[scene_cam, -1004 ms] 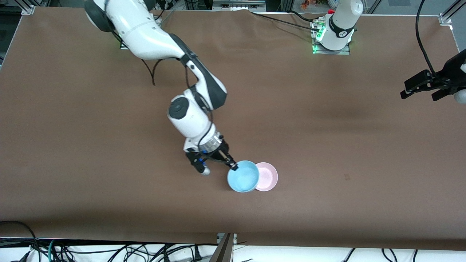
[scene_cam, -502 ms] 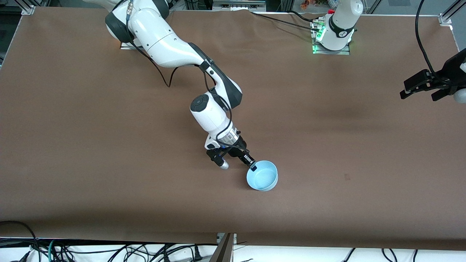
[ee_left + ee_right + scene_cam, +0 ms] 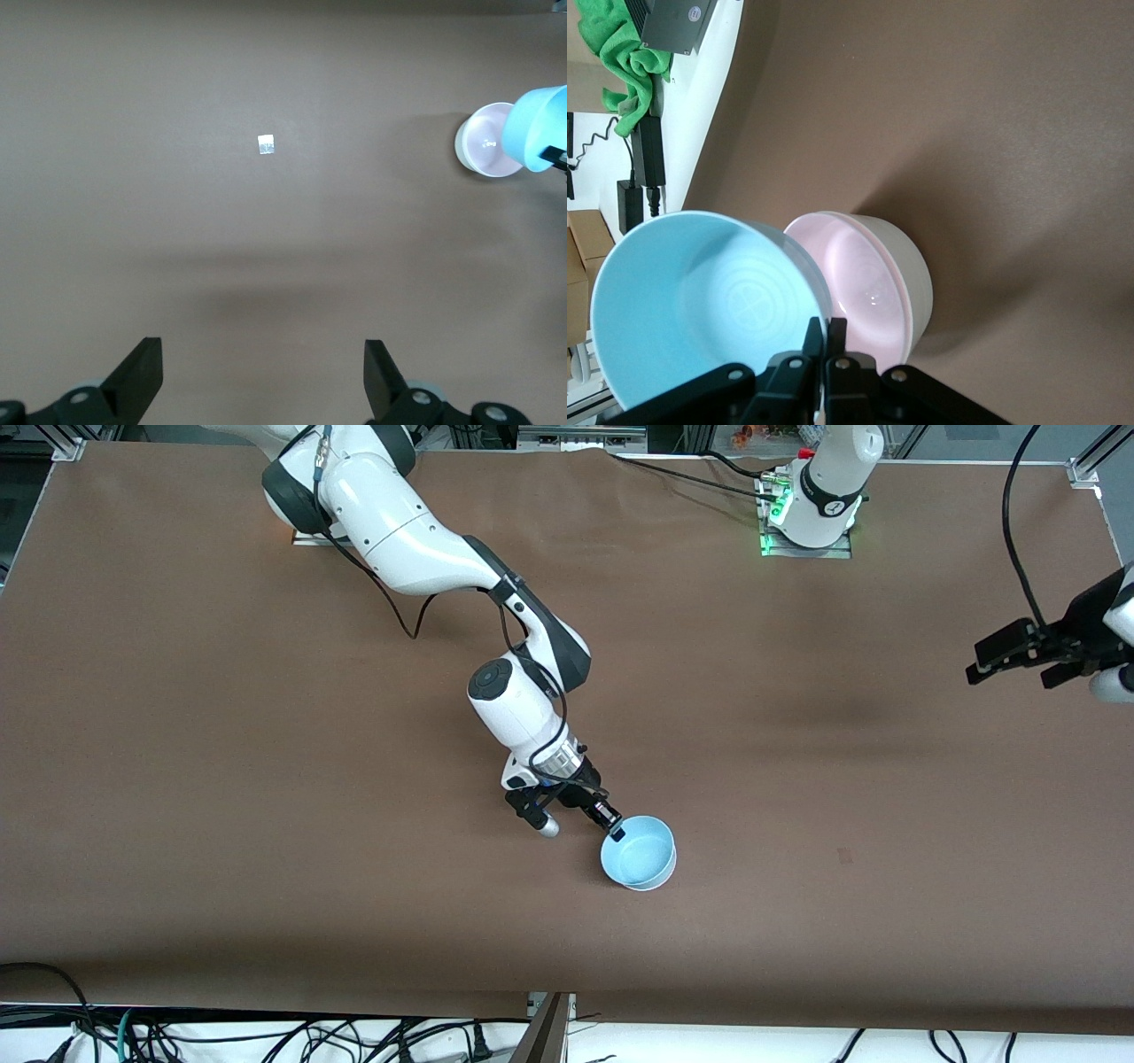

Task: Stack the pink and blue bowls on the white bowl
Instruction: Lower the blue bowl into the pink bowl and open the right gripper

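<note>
Brown counter (image 3: 266, 779). Right pincer (image 3: 615, 832), arm stretched down at a slant, is clamped on the blue bowl (image 3: 639, 853) rim, holding it over the pink bowl (image 3: 864, 283) nested in the white bowl (image 3: 917, 274). Left pincer (image 3: 1019, 657) waits wide, over the counter's left-arm end.

Robot lab, brown-covered table (image 3: 266, 779), aluminium framing (image 3: 66, 447), trailing cables (image 3: 177, 1032)

The front camera is looking down from high across the brown surface (image 3: 266, 779), facing both robot bases. The left wrist camera is looking straight down from well above, catching the blue bowl (image 3: 539, 128) at its edge. The right wrist camera is sitting close over that same blue bowl (image 3: 700, 310), also visible in the front view (image 3: 638, 855).
</note>
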Tool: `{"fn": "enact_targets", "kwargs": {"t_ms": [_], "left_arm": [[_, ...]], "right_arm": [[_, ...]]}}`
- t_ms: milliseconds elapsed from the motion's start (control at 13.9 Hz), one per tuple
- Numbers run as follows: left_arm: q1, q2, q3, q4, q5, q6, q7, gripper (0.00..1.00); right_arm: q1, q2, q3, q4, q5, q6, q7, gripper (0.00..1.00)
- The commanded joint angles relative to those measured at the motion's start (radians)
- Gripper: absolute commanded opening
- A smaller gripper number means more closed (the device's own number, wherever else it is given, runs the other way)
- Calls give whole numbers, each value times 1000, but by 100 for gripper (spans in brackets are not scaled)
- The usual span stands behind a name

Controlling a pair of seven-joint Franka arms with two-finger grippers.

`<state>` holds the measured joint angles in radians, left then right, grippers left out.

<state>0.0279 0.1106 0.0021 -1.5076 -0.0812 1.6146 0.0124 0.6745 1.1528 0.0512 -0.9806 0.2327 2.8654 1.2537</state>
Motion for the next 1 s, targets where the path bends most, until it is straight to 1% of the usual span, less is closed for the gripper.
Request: {"fn": "enact_targets", "kwargs": {"t_ms": [0, 933], "left_arm": [[1, 40, 1, 32, 23, 5, 26, 100], [3, 80, 1, 30, 28, 5, 24, 100]], "right_arm": [[10, 38, -8, 46, 4, 14, -45, 0], [10, 42, -10, 31, -1, 11, -86, 0]]}}
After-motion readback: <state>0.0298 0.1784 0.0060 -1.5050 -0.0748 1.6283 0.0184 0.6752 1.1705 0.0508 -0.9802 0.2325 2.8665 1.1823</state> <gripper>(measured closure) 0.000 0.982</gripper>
